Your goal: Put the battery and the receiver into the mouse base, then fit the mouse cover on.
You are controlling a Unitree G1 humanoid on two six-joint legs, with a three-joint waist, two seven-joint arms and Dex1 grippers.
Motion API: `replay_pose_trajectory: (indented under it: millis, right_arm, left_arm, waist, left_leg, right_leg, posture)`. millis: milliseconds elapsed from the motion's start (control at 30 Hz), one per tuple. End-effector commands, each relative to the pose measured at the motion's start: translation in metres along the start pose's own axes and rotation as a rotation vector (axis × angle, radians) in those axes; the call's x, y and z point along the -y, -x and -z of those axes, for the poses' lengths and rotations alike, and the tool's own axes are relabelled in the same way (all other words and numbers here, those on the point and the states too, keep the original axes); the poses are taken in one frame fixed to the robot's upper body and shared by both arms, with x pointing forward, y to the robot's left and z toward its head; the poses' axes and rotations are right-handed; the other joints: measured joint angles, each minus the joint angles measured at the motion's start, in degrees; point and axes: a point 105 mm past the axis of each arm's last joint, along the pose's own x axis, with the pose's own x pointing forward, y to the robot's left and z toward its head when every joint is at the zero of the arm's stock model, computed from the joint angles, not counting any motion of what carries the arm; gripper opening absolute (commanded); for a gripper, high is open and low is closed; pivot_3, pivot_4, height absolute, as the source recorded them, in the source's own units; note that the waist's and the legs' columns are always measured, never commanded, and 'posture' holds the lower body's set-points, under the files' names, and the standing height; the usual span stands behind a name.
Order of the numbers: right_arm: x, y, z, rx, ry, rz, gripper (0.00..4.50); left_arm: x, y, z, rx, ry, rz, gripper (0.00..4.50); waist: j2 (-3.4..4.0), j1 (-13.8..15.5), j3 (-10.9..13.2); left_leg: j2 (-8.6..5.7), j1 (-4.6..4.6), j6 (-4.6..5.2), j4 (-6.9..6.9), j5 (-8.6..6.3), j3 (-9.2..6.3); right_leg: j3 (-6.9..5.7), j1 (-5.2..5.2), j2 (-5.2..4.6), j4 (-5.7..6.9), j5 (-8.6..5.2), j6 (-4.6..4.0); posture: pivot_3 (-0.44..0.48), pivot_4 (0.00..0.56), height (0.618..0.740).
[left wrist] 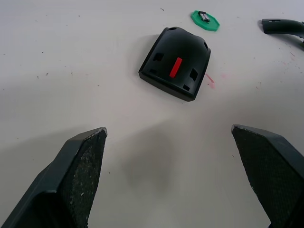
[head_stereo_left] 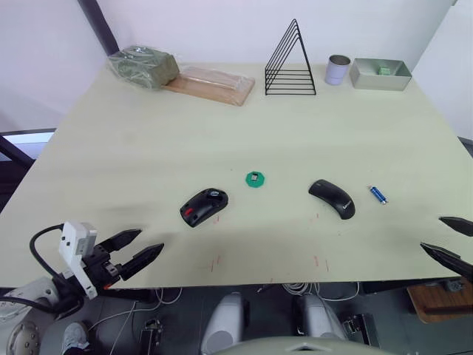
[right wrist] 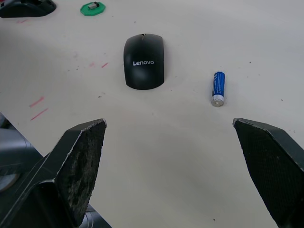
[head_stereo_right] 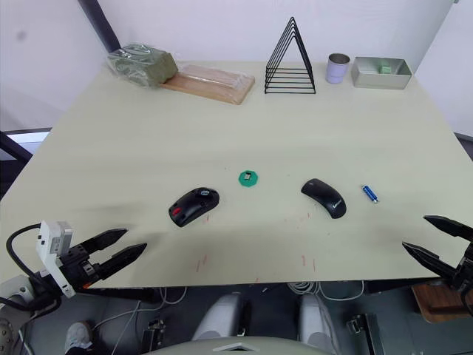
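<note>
The left gripper [head_stereo_left: 142, 251], with its two black fingers spread and nothing between them, is seen at the near left edge of the pale table [head_stereo_left: 148, 140]. The right gripper [head_stereo_right: 437, 240] is likewise spread and empty at the near right edge.

At about one o'clock from the left gripper lies the mouse base [head_stereo_left: 203, 206], a black oval body with a red part in its open interior. Further out along the same line a small green scalloped disc [head_stereo_left: 255, 179] is found, and the receiver [left wrist: 204, 16], a tiny grey-black rectangular dongle, rests on it.

At about ten o'clock from the right gripper lies the mouse cover [right wrist: 144, 67], a smooth, glossy black curved shell marked with a pale logo. The battery [right wrist: 218, 88], a small blue cylinder with silvery ends, lies just beside it at about ten o'clock from that gripper.

The battery is judged light, rigid and liable to roll; it would best be pinched across its middle. The receiver is judged very light and easily dropped, so its long sides should be taken. The cover is probably slippery and thin, and would be better gripped across its narrower width.
</note>
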Motion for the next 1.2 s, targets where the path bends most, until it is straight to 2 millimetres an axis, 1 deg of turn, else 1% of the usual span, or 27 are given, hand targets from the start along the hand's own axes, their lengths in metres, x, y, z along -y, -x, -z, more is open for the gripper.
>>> replay_pose_trajectory:
  millis: [33, 100, 133, 200, 300, 367, 467, 533, 600, 633, 700, 800, 900, 1000, 1133, 1200]
  right_arm:
    - [-0.005, -0.005, -0.006, 0.034, 0.034, 0.002, 4.5]
    - [-0.01, -0.013, -0.008, 0.059, 0.034, 0.006, 4.5]
    - [-0.013, -0.017, -0.013, 0.083, 0.039, -0.003, 4.5]
    - [-0.018, -0.025, -0.023, 0.123, 0.078, -0.014, 4.5]
    - [-0.032, -0.036, -0.047, 0.21, 0.188, -0.058, 4.5]
    - [-0.047, -0.041, -0.056, 0.234, 0.209, -0.147, 4.5]
    - [-0.068, -0.044, -0.062, 0.233, 0.181, -0.307, 4.5]
    - [-0.073, -0.046, -0.072, 0.271, 0.152, -0.337, 4.5]
    - [-0.08, -0.047, -0.077, 0.279, 0.152, -0.382, 4.5]
    - [-0.083, -0.048, -0.078, 0.276, 0.156, -0.4, 4.5]
    - [-0.093, -0.049, -0.08, 0.271, 0.175, -0.46, 4.5]
    - [-0.1, -0.05, -0.078, 0.261, 0.188, -0.476, 4.5]
    - [-0.103, -0.05, -0.079, 0.275, 0.184, -0.463, 4.5]
    - [-0.104, -0.049, -0.079, 0.287, 0.17, -0.443, 4.5]
    - [-0.105, -0.046, -0.075, 0.28, 0.154, -0.432, 4.5]
    - [-0.106, -0.044, -0.074, 0.279, 0.155, -0.427, 4.5]
  left_arm:
    - [-0.003, -0.001, -0.01, 0.018, -0.042, -0.002, 4.45]
    - [-0.003, -0.005, -0.018, 0.041, -0.069, 0.01, 4.45]
    - [-0.005, -0.007, -0.022, 0.043, -0.087, 0.012, 4.45]
    - [-0.006, -0.01, -0.027, 0.04, -0.11, 0.023, 4.45]
    - [-0.006, -0.015, -0.037, 0.032, -0.18, 0.044, 4.45]
    - [-0.001, -0.02, -0.045, 0.034, -0.221, 0.093, 4.45]
    - [0.002, -0.025, -0.049, 0.004, -0.25, 0.148, 4.45]
    - [0.003, -0.031, -0.054, -0.015, -0.275, 0.163, 4.45]
    - [0.004, -0.037, -0.058, -0.039, -0.312, 0.176, 4.45]
    - [0.003, -0.039, -0.059, -0.048, -0.325, 0.179, 4.45]
    - [0.009, -0.055, -0.063, -0.104, -0.363, 0.231, 4.45]
    - [0.008, -0.076, -0.066, -0.151, -0.397, 0.191, 4.45]
    - [0.005, -0.092, -0.069, -0.169, -0.417, 0.152, 4.45]
    - [0.009, -0.101, -0.069, -0.192, -0.445, 0.153, 4.45]
    - [0.011, -0.109, -0.065, -0.234, -0.446, 0.154, 4.45]
    - [0.016, -0.114, -0.061, -0.263, -0.434, 0.176, 4.45]
  waist:
    - [0.0, 0.0, 0.0]
    - [-0.03, 0.1, 0.0]
    - [0.01, 0.1, 0.0]
    - [0.09, 0.0, 0.0]
    - [0.09, -0.1, 0.0]
    - [0.06, 0.0, 0.0]
    - [0.03, 0.1, 0.0]
    - [0.01, 0.1, 0.0]
    - [0.01, 0.1, 0.0]
    - [0.02, 0.0, 0.0]
    - [0.01, 0.1, 0.0]
    - [-0.02, 0.2, 0.0]
    - [-0.07, -0.1, 0.1]
    - [-0.1, -0.2, 0.1]
    - [-0.1, -0.1, 0.1]
    - [-0.13, 0.1, 0.1]
  left_leg:
    - [0.0, 0.0, 0.0, 0.0, 0.0, 0.0]
    - [0.0, -0.01, 0.0, 0.0, 0.0, 0.0]
    - [0.01, -0.01, 0.0, 0.0, 0.0, -0.01]
    - [0.02, -0.01, 0.0, 0.0, 0.0, -0.04]
    - [0.01, -0.01, 0.0, 0.0, 0.0, -0.03]
    - [0.0, -0.01, 0.0, -0.01, 0.0, -0.01]
    - [0.0, -0.02, 0.0, -0.01, 0.0, 0.0]
    - [0.0, -0.01, 0.0, 0.01, 0.0, -0.02]
    - [0.0, -0.01, 0.0, 0.01, 0.0, -0.03]
    - [0.0, -0.01, 0.0, 0.01, 0.0, -0.03]
    - [0.0, -0.01, 0.0, -0.01, 0.0, -0.02]
    - [-0.04, -0.04, 0.0, 0.01, 0.01, 0.01]
    - [-0.06, -0.04, 0.0, 0.0, 0.01, -0.01]
    - [-0.09, -0.04, 0.0, 0.0, 0.01, -0.02]
    - [-0.06, -0.03, 0.0, 0.0, 0.01, -0.02]
    - [-0.05, -0.03, 0.0, 0.0, 0.01, -0.02]
  right_leg:
    - [0.0, 0.0, 0.0, 0.0, 0.0, 0.0]
    - [-0.06, 0.0, 0.01, 0.0, -0.01, 0.01]
    - [-0.13, -0.01, 0.02, 0.0, -0.04, 0.05]
    - [-0.1, -0.01, 0.02, 0.0, -0.03, 0.05]
    - [-0.02, -0.01, 0.02, 0.0, 0.07, -0.1]
    - [-0.02, -0.01, 0.03, 0.0, 0.07, -0.1]
    - [-0.06, 0.01, 0.03, 0.0, 0.08, -0.11]
    - [-0.06, 0.01, 0.02, 0.0, 0.08, -0.11]
    - [-0.08, 0.01, 0.02, 0.0, 0.08, -0.11]
    - [-0.07, 0.01, 0.02, 0.01, 0.08, -0.11]
    - [-0.07, 0.01, 0.02, 0.01, 0.08, -0.11]
    - [-0.2, 0.03, 0.03, 0.01, 0.08, -0.1]
    - [-0.14, 0.03, 0.03, 0.01, 0.1, -0.08]
    - [-0.11, 0.01, 0.07, 0.01, 0.22, 0.14]
    - [-0.13, 0.01, 0.08, 0.01, 0.22, 0.14]
    - [-0.12, 0.02, 0.07, 0.01, 0.2, 0.11]
  posture:
    - [0.0, 0.15, 0.74]
    - [0.0, 0.15, 0.74]
    - [0.0, 0.15, 0.74]
    - [0.0, 0.15, 0.74]
    - [0.0, 0.15, 0.74]
    - [0.0, 0.15, 0.74]
    - [0.0, 0.15, 0.74]
    - [0.0, 0.15, 0.74]
    - [0.0, 0.15, 0.74]
    - [0.0, 0.15, 0.74]
    - [0.0, 0.15, 0.74]
    - [0.0, 0.15, 0.74]
    - [0.0, 0.15, 0.74]
    - [0.0, 0.15, 0.74]
    - [0.0, 0.15, 0.74]
    - [0.0, 0.15, 0.74]
